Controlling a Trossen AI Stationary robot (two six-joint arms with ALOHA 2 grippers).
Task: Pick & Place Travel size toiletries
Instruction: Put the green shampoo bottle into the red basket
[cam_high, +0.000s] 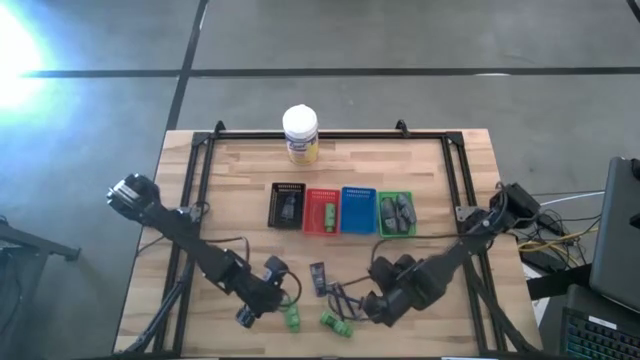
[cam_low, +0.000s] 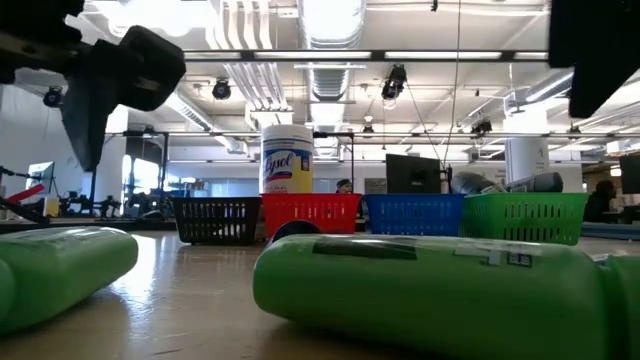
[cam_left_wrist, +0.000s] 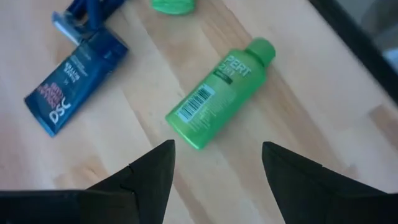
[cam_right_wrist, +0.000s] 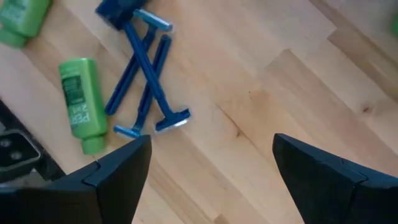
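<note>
Down near the table's (cam_high: 450, 160) front edge, both grippers, left (cam_left_wrist: 214, 165) and right (cam_right_wrist: 208, 165), hung spread apart; green bottle (cam_left_wrist: 217, 93) lay ahead of the left, razors (cam_right_wrist: 146, 87) ahead of the right.

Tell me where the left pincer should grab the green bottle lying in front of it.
Grip the green bottle across the middle of its body, coming straight down. It lies flat on the table, and the open left pincer already hovers near its base end.
</note>
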